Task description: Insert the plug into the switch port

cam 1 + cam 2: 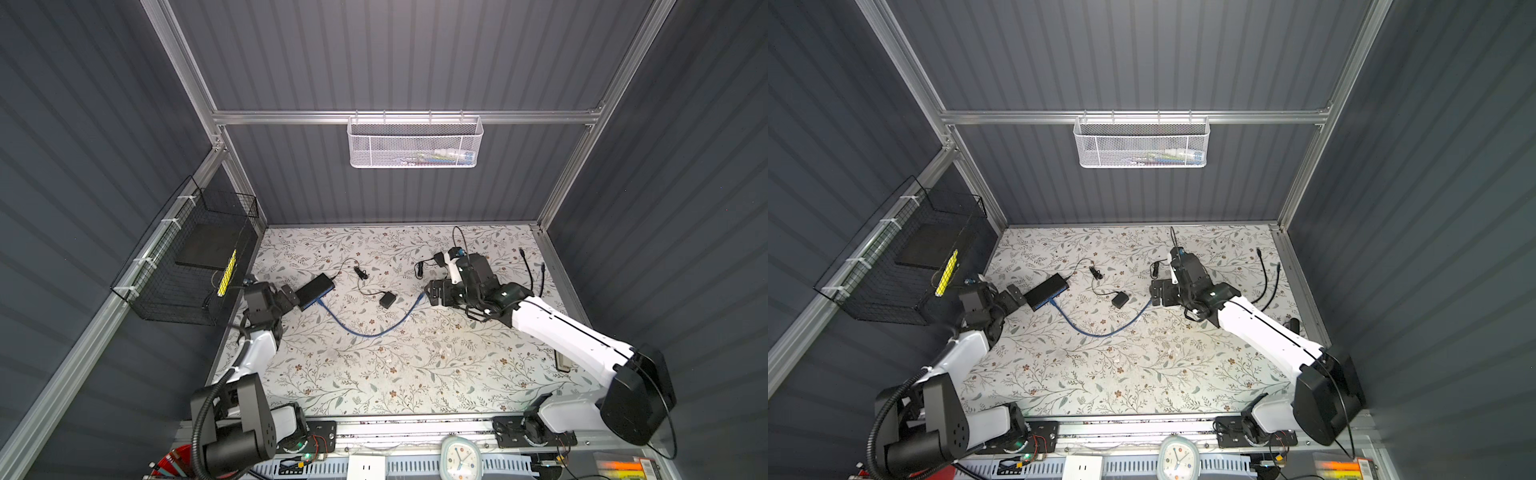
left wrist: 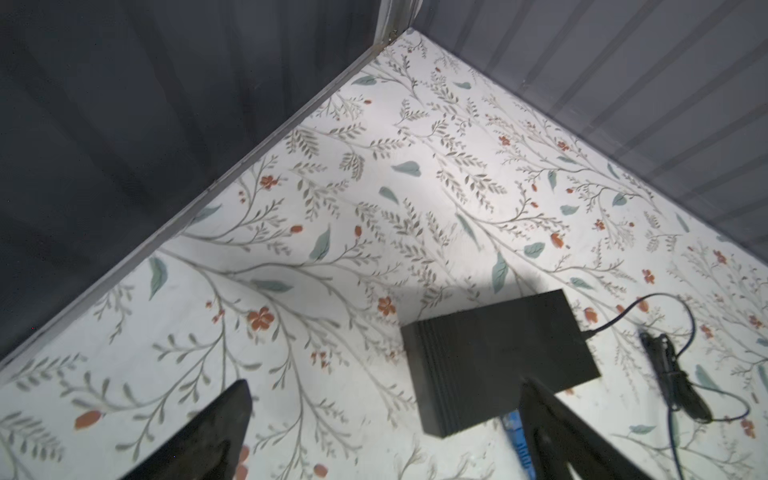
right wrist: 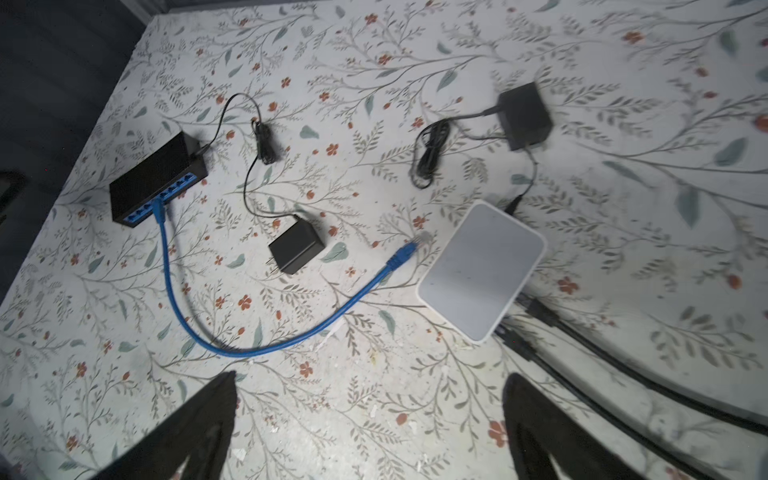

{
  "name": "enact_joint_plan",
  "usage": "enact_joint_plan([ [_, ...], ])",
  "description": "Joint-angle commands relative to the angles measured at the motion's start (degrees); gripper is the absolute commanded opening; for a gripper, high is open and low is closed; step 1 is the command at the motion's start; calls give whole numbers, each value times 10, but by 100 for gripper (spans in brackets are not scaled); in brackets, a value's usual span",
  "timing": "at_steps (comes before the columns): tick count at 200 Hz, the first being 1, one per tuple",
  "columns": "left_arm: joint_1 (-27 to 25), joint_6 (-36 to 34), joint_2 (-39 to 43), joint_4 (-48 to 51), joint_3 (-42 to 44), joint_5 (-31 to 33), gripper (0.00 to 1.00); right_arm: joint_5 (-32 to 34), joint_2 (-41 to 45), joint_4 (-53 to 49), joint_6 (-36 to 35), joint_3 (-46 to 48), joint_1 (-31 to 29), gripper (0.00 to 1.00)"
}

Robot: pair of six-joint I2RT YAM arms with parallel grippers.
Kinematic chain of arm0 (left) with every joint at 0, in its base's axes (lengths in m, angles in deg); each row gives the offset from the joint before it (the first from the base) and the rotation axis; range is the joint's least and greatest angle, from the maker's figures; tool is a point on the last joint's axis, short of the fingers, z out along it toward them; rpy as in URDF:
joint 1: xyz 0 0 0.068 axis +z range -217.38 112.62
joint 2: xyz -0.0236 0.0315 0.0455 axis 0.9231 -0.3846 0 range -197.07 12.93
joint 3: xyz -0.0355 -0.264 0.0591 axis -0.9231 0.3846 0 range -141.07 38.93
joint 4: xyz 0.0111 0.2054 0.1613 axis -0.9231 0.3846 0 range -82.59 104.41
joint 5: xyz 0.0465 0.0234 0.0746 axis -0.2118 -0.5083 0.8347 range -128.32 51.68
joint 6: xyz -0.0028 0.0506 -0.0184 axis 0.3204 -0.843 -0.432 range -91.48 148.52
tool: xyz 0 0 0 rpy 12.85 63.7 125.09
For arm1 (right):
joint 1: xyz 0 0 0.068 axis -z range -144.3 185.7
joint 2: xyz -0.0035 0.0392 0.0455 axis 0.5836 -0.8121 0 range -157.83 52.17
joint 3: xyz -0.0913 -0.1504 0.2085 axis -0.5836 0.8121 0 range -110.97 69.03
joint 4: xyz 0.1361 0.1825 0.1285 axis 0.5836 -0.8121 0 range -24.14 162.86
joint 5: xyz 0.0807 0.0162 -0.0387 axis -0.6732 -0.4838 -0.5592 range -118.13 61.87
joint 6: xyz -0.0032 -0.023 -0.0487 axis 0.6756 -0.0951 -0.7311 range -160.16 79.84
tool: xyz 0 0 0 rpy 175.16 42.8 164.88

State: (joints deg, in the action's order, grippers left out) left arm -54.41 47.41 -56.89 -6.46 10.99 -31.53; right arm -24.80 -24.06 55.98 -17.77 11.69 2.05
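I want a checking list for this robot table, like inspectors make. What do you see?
Surface: flowery table with small white specks.
Job's things: black switch; one end of the blue cable looks plugged into its port row; free plug lies beside a white box.
Clutter: black power adapter; second adapter with a coiled cord.
Grippers: left gripper open, empty, beside the switch; right gripper open, empty, above the table.
Cables: blue cable curves across the table; two thick black cables by the white box.
Surroundings: white mesh basket, black wire basket, clock.
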Motion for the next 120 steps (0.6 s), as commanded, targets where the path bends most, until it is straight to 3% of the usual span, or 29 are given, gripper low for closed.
enact_joint_plan([
  [1, -18, -48, -19, -208, 53, 39, 100, 69, 40, 53, -10, 44, 29, 99],
  [36, -84, -91, -142, -331, 72, 78, 100, 111, 102, 74, -30, 109, 91, 99],
  [74, -102, -94, -201, -395, 66, 81, 100, 186, 184, 131, -75, 187, 143, 99],
  [103, -125, -122, -216, -421, 70, 87, 100, 300, 231, 341, -166, 325, 164, 99],
  [120, -146, -143, -243, -442, 68, 101, 100, 297, 219, 455, -179, 392, 196, 99],
])
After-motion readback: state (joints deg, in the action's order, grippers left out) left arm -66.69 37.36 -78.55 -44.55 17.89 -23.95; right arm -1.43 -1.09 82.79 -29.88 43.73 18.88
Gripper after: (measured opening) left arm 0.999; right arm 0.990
